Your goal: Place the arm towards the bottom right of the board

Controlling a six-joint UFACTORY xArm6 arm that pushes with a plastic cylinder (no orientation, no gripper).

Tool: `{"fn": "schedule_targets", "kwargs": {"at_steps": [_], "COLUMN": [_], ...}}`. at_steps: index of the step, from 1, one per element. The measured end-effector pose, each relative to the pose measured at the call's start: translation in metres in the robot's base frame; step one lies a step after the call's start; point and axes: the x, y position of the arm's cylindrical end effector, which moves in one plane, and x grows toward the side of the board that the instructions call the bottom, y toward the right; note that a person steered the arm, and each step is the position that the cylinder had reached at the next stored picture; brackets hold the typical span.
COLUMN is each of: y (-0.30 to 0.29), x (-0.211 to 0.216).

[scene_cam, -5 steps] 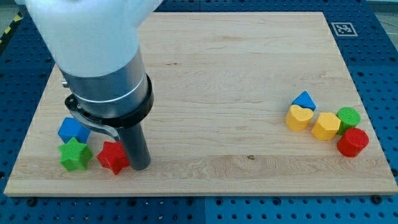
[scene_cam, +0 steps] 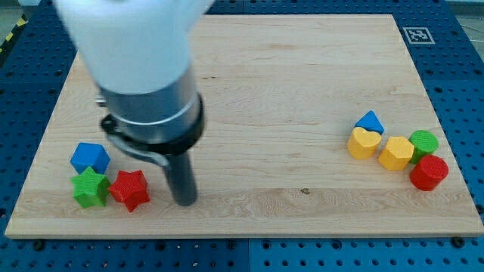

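My tip (scene_cam: 185,202) rests on the wooden board (scene_cam: 287,91) near its bottom edge, left of centre. It stands just right of a red star block (scene_cam: 129,190), with a small gap between them. A green star block (scene_cam: 91,187) and a blue block (scene_cam: 90,157) lie further to the view's left. The arm's white and grey body (scene_cam: 144,75) hides part of the board's upper left.
At the view's right sits a cluster: a blue triangular block (scene_cam: 370,122), a yellow heart block (scene_cam: 364,141), a yellow hexagon block (scene_cam: 396,153), a green round block (scene_cam: 423,141) and a red round block (scene_cam: 429,172). A marker tag (scene_cam: 417,35) sits at the top right corner.
My tip has moved a little to the view's right, away from the red star block. The red star block has shifted slightly left, close to the green star.
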Motion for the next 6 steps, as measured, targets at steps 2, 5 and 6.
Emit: {"fn": "schedule_targets", "kwargs": {"at_steps": [2,5,6], "y": [0.102,0.192,0.196], "x": [0.031,0.038,0.038]}}
